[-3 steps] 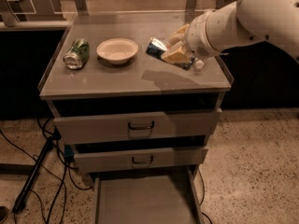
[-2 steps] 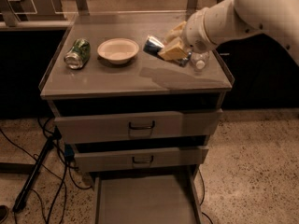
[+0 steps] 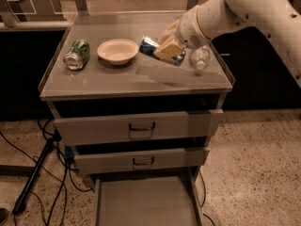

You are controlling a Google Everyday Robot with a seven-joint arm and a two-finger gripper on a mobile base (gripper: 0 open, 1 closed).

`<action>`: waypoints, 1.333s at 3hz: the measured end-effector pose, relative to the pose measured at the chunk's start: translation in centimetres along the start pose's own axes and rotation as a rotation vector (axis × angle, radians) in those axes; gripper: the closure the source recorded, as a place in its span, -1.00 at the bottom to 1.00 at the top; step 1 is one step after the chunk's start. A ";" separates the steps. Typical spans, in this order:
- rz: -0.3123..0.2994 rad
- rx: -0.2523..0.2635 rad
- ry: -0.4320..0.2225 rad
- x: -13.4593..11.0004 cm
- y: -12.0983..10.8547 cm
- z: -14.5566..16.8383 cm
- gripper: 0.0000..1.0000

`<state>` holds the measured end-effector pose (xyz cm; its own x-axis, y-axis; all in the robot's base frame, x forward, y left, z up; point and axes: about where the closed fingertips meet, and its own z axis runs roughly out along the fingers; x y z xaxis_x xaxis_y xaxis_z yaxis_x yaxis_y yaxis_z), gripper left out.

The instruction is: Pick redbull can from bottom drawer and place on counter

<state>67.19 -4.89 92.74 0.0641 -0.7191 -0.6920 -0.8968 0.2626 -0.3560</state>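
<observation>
My gripper (image 3: 163, 47) is over the right middle of the counter (image 3: 117, 81), just right of the bowl. It is shut on the redbull can (image 3: 148, 45), whose blue-and-silver body sticks out to the left of the tan fingers (image 3: 169, 47) and lies tilted, low over the counter top. Whether the can touches the counter I cannot tell. The bottom drawer (image 3: 146, 204) is pulled out at the bottom of the view, and its flat grey floor shows nothing on it.
A white bowl (image 3: 117, 51) stands left of the can. A green can (image 3: 77, 54) lies on its side at the counter's left. A clear plastic bottle (image 3: 200, 58) lies at the right, under my arm. The two upper drawers are slightly open. Cables lie on the floor at the left.
My gripper has moved left along the counter with the can in it, toward the bowl. Nothing else has moved.
</observation>
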 end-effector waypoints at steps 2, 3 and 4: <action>0.038 -0.075 0.018 1.2 0.3 2.5 1.00; 0.022 -0.078 0.061 1.8 0.0 3.0 1.00; 0.033 -0.088 0.060 1.9 0.1 3.3 1.00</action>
<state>68.66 -4.09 89.32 0.0104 -0.7488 -0.6627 -0.9332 0.2309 -0.2756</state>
